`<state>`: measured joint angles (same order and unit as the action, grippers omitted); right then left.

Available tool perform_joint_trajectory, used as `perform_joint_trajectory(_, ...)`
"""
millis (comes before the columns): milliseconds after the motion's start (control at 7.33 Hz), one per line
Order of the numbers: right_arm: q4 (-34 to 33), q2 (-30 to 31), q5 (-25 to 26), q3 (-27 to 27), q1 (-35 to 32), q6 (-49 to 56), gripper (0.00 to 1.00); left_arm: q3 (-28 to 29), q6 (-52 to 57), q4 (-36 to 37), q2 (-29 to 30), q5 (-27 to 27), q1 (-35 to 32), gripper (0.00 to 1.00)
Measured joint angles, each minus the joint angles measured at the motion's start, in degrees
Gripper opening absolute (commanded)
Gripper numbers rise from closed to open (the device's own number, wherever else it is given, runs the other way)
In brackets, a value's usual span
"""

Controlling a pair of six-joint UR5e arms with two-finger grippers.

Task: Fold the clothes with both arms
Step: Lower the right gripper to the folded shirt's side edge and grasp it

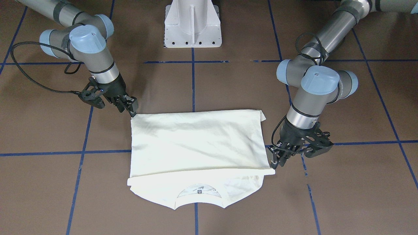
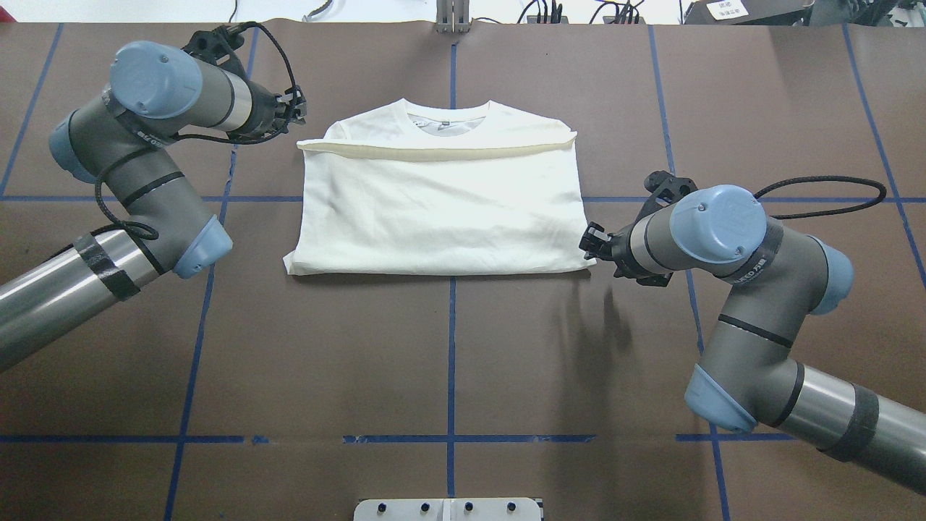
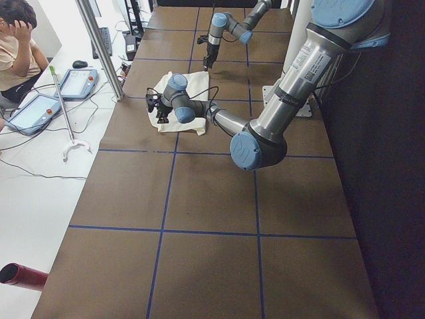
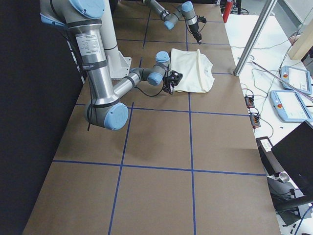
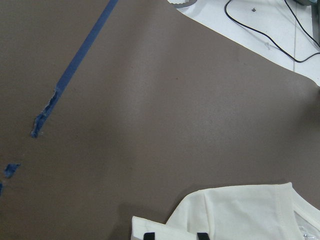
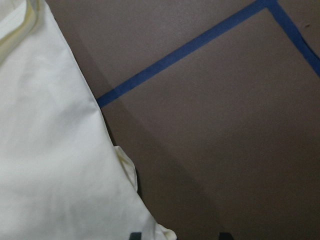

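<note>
- My cream T-shirt (image 2: 441, 210) lies folded at the middle of the counter (image 2: 325, 362). Its neck points to the top of the overhead view, and a folded edge runs across just below the neck.
- Its grey neck label (image 1: 199, 192) is too small to read, and so is the lettering on my right arm (image 2: 745, 304).
- My left claw (image 2: 296, 108) is released, fingertips (image 5: 202, 235) apart, just beside the shirt's upper-left corner.
- My right claw (image 2: 592, 242) is released, fingertips (image 6: 135, 235) apart, at the lower-right corner.
- Blue tape lines (image 2: 451, 347) grid the counter, and a white pedestal (image 1: 192, 24) stands at top centre of the front-facing view.
- A black cable (image 2: 832, 195) loops off my right wrist.
- In the left side view a person (image 3: 16, 46) sits at upper left, near two pendants (image 3: 76, 83) and a metal post (image 3: 99, 46).
</note>
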<state>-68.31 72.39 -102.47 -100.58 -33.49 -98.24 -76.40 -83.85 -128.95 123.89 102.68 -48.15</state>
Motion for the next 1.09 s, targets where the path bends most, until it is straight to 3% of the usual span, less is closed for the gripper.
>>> perform_joint_trajectory(273, 0.19, -1.26, 0.06, 1.86, 0.30, -0.04, 0.58, -0.05, 0.00, 0.03, -0.05, -0.60, -0.21, 0.40)
perform_joint_trajectory(409, 0.24, -1.91, 0.07, 2.81, 0.36, -0.09, 0.45, -0.06, 0.00, 0.09, -0.05, -1.19, -0.24, 0.40)
perform_joint_trajectory(545, 0.27, -2.21, 0.07, 3.29, 0.45, -0.33, 0.00, -0.06, 0.00, 0.15, -0.05, -1.52, -0.27, 0.40)
perform_joint_trajectory(1091, 0.34, -2.34, -0.32, 3.00, 0.74, -2.09, 0.00, -0.43, 0.00, 0.35, -0.10, -2.91, -0.31, 0.39)
